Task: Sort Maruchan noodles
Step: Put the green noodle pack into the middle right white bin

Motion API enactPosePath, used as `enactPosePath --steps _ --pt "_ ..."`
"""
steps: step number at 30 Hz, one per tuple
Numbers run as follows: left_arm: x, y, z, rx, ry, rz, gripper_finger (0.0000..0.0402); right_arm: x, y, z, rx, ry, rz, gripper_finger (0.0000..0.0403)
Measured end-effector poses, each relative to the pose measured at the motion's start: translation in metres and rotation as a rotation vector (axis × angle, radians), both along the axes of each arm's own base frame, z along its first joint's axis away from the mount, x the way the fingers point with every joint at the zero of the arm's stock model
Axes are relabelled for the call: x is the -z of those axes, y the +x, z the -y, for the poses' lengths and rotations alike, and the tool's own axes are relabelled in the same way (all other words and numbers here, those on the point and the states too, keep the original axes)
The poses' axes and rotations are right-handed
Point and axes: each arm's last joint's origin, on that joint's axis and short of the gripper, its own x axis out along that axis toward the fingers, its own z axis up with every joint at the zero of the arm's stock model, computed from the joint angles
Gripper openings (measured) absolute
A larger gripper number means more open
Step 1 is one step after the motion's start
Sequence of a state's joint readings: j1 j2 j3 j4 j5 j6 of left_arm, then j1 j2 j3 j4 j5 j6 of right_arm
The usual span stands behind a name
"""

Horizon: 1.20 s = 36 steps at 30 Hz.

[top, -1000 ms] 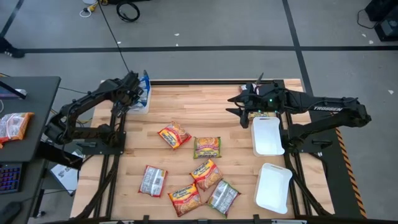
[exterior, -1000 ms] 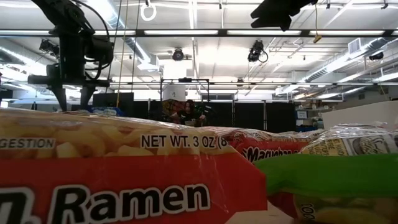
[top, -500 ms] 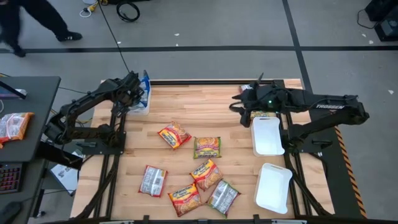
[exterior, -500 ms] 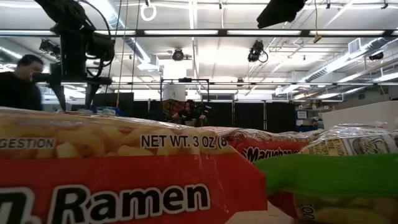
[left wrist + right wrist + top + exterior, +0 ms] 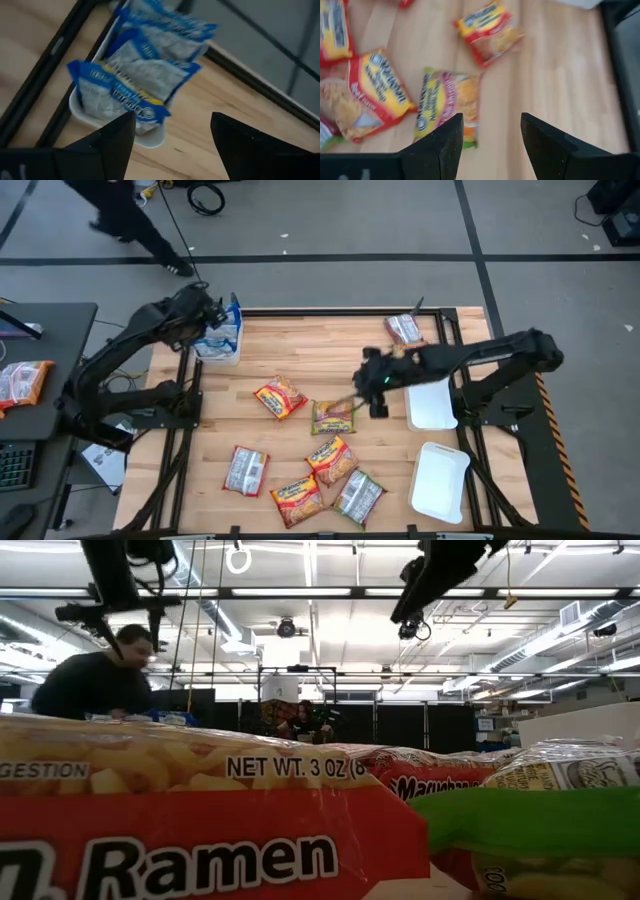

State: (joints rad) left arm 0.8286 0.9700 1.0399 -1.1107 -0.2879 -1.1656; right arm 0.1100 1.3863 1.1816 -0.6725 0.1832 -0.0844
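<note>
right claw over the green packet, left claw clear of the blue tray

we judge the sort to be partly done, with the right arm at the start of its next pick. the right gripper (image 5: 372, 385) hangs over the middle of the table (image 5: 330, 340), its fingers apart and empty; in the right wrist view the gap between them shows bare wood just beside the green-edged packet (image 5: 447, 105). in the high view that same green packet (image 5: 333, 416) lies just beside the claw, on its near-left side, not between the fingers.

the left gripper (image 5: 170, 142) stands over the far-left corner, fingers apart and holding nothing, just above the white tray (image 5: 150, 140) that holds the blue-white packets (image 5: 135, 82). these packets look settled in the tray, some leaning on others.

loose noodles on the table: a red-yellow packet (image 5: 280, 397) left of the green one, another red-yellow one (image 5: 332, 458) below it, a silver-pink packet (image 5: 246, 470) near the left front, a red-yellow packet (image 5: 297, 500) and a green-silver packet (image 5: 359, 495) at the front edge. a pinkish packet (image 5: 405, 329) lies at the far right. two white trays (image 5: 438, 480) on the right look bare.

the next move, as we read it, calls for the right claw to go on past the green packet to the packets nearer the front edge, line up across one, descend and close. the thin slippery wrapper may slide on the wood.

a person (image 5: 95, 685) is in the room behind the table.
</note>
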Motion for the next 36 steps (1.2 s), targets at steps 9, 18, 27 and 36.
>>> enactPosePath --steps 9,18,27,36 --pt "-0.03 -0.024 0.051 0.392 0.224 0.066 0.0263 0.057 0.031 -0.052 -0.043 -0.182 -0.116 0.0203" --pt "-0.046 -0.043 0.089 0.643 0.394 0.228 0.0263 0.098 0.051 -0.094 -0.042 -0.139 -0.102 0.0203" --pt "-0.062 0.0 0.1 1.01 0.633 0.469 0.0263 0.089 0.079 -0.109 0.055 -0.126 -0.074 0.02" --pt "-0.043 0.05 0.127 1.222 0.706 0.593 0.0263 0.072 0.075 -0.107 0.132 -0.145 -0.177 0.0199"
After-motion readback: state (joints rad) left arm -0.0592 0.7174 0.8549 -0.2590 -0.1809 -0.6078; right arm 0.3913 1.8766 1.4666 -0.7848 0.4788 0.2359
